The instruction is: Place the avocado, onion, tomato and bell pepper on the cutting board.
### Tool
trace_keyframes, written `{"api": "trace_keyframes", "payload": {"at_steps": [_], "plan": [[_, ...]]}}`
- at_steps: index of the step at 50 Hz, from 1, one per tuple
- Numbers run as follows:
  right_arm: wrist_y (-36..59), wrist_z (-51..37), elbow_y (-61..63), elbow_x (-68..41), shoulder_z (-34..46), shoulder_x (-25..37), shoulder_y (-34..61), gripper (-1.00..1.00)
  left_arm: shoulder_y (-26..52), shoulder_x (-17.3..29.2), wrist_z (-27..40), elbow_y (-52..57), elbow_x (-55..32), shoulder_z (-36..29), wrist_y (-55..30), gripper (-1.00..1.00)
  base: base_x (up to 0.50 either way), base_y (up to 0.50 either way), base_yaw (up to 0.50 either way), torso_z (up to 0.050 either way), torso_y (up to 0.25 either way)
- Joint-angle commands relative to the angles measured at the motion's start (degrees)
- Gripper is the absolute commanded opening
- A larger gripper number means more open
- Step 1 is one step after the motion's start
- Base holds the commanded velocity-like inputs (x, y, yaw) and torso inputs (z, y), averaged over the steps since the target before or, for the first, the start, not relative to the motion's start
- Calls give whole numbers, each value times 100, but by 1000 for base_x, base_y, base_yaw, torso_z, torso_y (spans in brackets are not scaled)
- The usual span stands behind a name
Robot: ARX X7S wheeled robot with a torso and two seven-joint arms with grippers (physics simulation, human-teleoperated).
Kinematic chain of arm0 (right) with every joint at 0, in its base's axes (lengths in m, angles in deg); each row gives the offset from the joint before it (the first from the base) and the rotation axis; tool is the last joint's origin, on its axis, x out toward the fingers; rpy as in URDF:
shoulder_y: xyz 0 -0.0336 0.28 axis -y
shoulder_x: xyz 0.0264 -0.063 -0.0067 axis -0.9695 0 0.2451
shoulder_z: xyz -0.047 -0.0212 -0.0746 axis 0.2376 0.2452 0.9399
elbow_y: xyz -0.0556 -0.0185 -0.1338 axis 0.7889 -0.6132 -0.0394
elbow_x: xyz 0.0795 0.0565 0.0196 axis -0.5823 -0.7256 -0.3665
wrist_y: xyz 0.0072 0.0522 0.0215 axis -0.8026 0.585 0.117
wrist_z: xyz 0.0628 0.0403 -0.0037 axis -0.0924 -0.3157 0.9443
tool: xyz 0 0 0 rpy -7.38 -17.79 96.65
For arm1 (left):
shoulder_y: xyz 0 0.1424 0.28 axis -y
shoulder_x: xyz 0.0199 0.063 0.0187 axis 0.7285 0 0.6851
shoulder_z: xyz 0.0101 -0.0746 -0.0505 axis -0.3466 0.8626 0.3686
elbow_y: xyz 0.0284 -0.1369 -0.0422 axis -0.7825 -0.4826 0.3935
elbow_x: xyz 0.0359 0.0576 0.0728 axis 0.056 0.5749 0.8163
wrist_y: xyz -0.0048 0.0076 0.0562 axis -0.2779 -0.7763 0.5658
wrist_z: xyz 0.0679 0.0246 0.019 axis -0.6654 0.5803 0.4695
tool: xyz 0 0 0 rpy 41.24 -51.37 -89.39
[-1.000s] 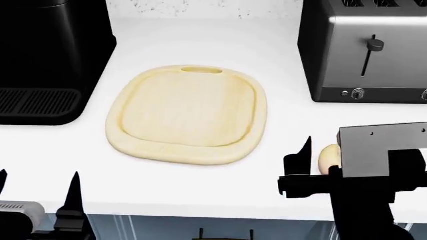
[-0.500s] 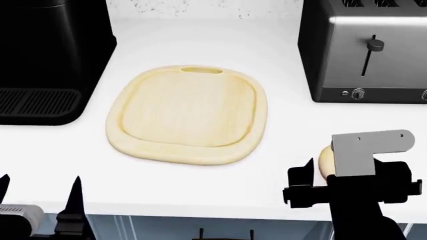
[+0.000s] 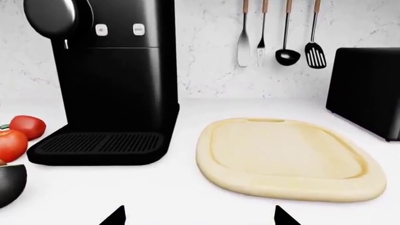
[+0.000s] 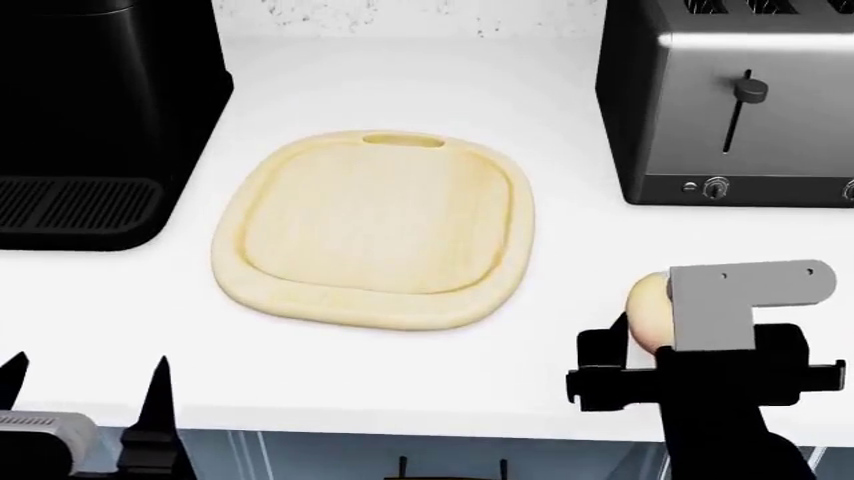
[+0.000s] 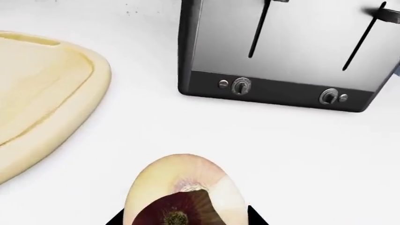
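A white desk [image 4: 400,80] carries a pale wooden cutting board [image 4: 374,230], which serves as the landmark here. The board lies bare, its slot handle on the edge farthest from the robot.

To the right of the board, nearer the robot, the right hand [image 4: 641,355] has the onion [image 5: 184,194] between its black fingers. In the right wrist view a dark fingertip shows on each side of the onion, and its brownish root end faces the camera. Whether the onion touches the desk cannot be told. In the head view the onion [image 4: 650,310] is partly hidden by the hand's grey bracket.

To the left of the board, at the desk's near edge, the left hand [image 4: 87,375] shows two black fingertips spread well apart, with nothing between them.

A black coffee machine [image 3: 112,79] stands left of the board. Beyond it, further left, the left wrist view shows the tomato [image 3: 11,144], the bell pepper [image 3: 28,126] and the dark skin of the avocado [image 3: 9,183] at the frame's edge.

A silver toaster [image 4: 734,100] stands to the board's right. Utensils [image 3: 278,33] hang on the wall behind the board.
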Motion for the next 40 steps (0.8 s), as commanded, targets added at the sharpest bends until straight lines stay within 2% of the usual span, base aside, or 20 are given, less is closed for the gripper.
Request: {"api": "trace_keyframes", "payload": {"at_steps": [1,10,12,15,23,31,40], "plan": [[311,165,916,-27,-196,-58,3,-100,3,4,-83,35,-59,101,76,100,0,0,0,0,0],[929,302,2018,-412,-221,-180,71,-100,128,133,-114,76,-178,213,-67,100,0,0,0,0,0],[1106,319,2198,-470,-233,-144,54,-100,366,240,-126,168,-289,362,-373,100,0,0,0,0,0],[1432,346,2523,-610,-380,-98,87,-100,1029,346,-102,552,-708,728,-1311,100,0,0,0,0,0],[1815,420,2969,-810,-522,0,273,-100,1694,409,-137,658,-1102,925,-2115,100,0,0,0,0,0],[1875,490,3068,-912,-255,-82,254,-100,1657,442,-15,545,-958,648,-2075,100,0,0,0,0,0],[1988,541,3107,-1018,-159,-133,238,-100,1280,386,-59,488,-954,556,-1753,100,195,3,0,0,0]]}}
